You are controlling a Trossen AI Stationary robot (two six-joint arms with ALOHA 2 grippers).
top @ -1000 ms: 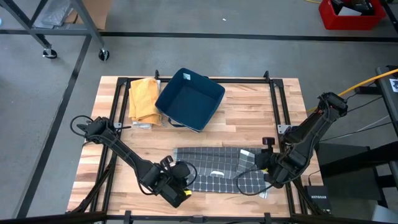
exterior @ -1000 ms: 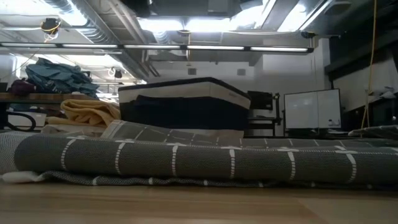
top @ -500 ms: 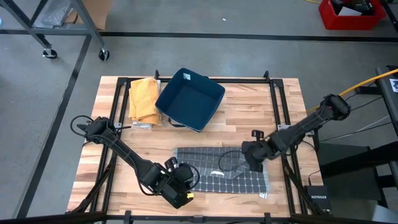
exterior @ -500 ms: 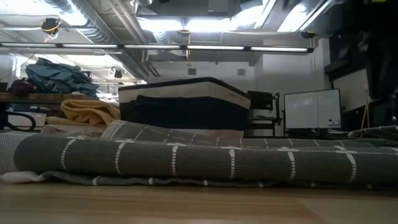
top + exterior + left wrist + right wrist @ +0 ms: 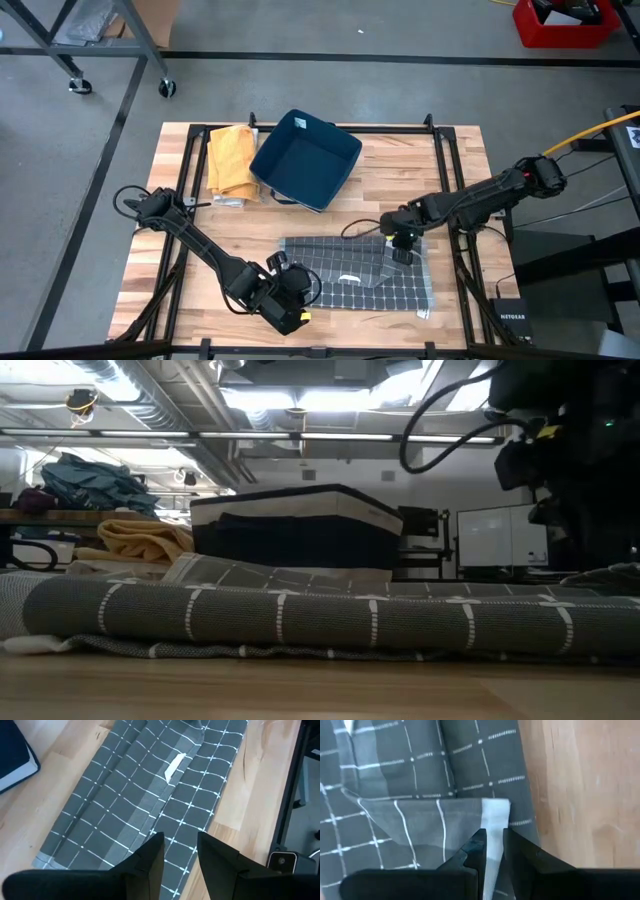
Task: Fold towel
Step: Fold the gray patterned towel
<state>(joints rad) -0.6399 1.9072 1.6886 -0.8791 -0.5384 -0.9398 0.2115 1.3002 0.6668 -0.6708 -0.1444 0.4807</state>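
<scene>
Mid-fold: right end effector (image 5: 402, 247) part-open and empty, reaching down over the grey towel's folded corner near the tabletop's front edge. Left end effector (image 5: 290, 290) part-open, empty. Next: lower onto the corner, close on it.

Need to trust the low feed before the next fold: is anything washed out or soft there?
Low view: ceiling lights blow out to white glare; the towel up close looks soft; the right arm is a dark backlit shape. High view: even light, towel grid crisp. Right wrist view: claw shown clearly, fingers apart over the towel's edge.
</scene>
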